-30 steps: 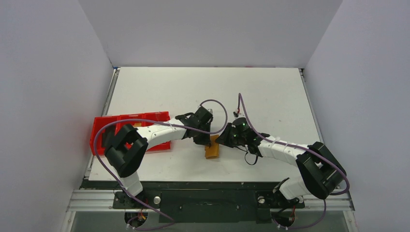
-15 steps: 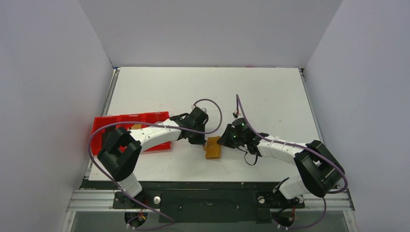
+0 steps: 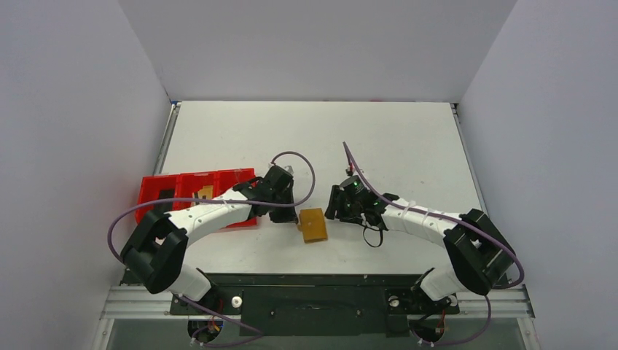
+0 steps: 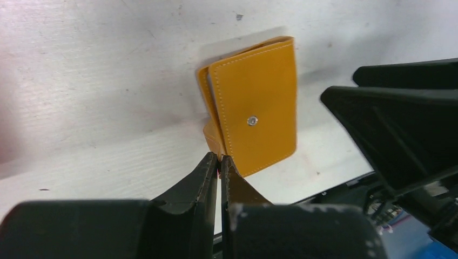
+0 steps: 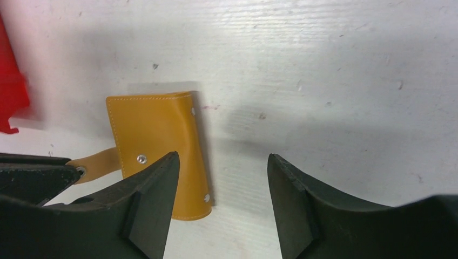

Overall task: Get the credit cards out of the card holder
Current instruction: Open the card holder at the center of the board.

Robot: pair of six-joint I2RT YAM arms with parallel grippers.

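The tan card holder point(image 3: 314, 224) lies flat on the white table between my two grippers, its face with a metal snap up point(image 4: 259, 102). My left gripper point(image 4: 220, 157) is shut on the holder's thin strap at its left edge; the right wrist view shows that strap point(image 5: 101, 162) running into the left fingers. My right gripper point(image 5: 222, 156) hangs open just right of the holder point(image 5: 156, 140), with the holder's right edge and bare table showing between its fingers. No credit cards are in view.
A red compartmented tray point(image 3: 157, 191) stands at the table's left edge, under the left arm, with a small tan piece in one cell. The right gripper's black body point(image 4: 399, 124) fills the right of the left wrist view.
My right gripper has opened and let go of the holder, backing off a little. The left gripper has drawn leftward, and the holder has gone with it and now lies flat.
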